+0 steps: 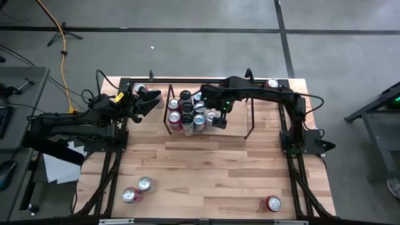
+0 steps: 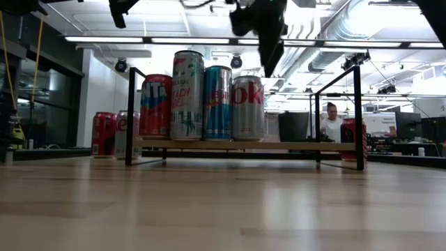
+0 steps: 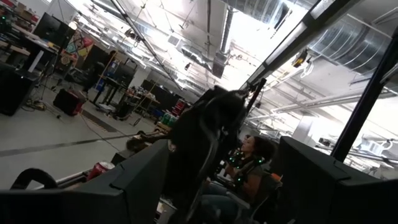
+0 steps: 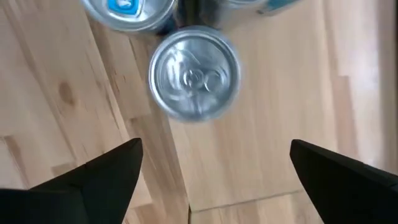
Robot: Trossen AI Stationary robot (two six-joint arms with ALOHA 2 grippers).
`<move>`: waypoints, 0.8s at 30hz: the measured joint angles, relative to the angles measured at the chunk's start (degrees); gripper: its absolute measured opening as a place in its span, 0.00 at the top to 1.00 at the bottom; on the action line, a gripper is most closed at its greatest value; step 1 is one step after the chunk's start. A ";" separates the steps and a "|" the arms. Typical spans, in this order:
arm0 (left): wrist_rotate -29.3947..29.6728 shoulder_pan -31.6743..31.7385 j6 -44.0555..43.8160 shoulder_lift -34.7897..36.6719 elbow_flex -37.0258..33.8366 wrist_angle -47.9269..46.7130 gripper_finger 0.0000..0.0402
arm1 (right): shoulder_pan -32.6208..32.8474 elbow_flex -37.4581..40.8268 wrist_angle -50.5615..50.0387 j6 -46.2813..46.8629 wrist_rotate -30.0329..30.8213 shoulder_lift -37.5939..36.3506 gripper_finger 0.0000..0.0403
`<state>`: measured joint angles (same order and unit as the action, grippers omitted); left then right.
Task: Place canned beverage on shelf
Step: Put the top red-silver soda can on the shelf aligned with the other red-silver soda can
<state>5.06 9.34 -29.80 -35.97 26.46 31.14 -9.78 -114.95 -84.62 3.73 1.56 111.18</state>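
Observation:
The shelf (image 1: pixel 250 125), a low rack of black rods with a light wooden top (image 2: pixel 306 145), stands at the table's far middle. Several cans stand upright on its left part. One of them, a silver can (image 4: pixel 194 73) (image 2: pixel 248 108), is at the right end of the front row. My right gripper (image 4: pixel 216 149) (image 1: pixel 217 120) hangs open above this can, pointing down and clear of its lid. My left gripper (image 1: pixel 150 100) waits open at the far left, raised off the table and holding nothing.
Loose cans lie on the table: two at the near left (image 1: pixel 137 189), one at the near right (image 1: pixel 273 203), one at the far right corner (image 1: pixel 272 83). The right half of the shelf top is bare. A person (image 2: pixel 331 122) sits beyond the table.

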 joint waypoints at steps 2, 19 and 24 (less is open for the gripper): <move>-0.02 0.00 -0.01 0.00 0.00 0.00 0.35 | 0.00 -0.01 -0.66 0.37 1.89 -2.03 0.03; 0.04 0.00 3.55 0.00 0.00 -0.07 0.35 | 0.04 24.11 20.22 10.73 12.46 -32.72 0.03; 0.55 0.00 6.25 0.00 0.00 -0.59 0.35 | 0.04 39.20 38.79 19.16 9.22 -44.06 0.03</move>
<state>5.61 9.34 -23.55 -35.97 26.46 30.55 -9.74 -75.74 -45.82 22.88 10.78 67.12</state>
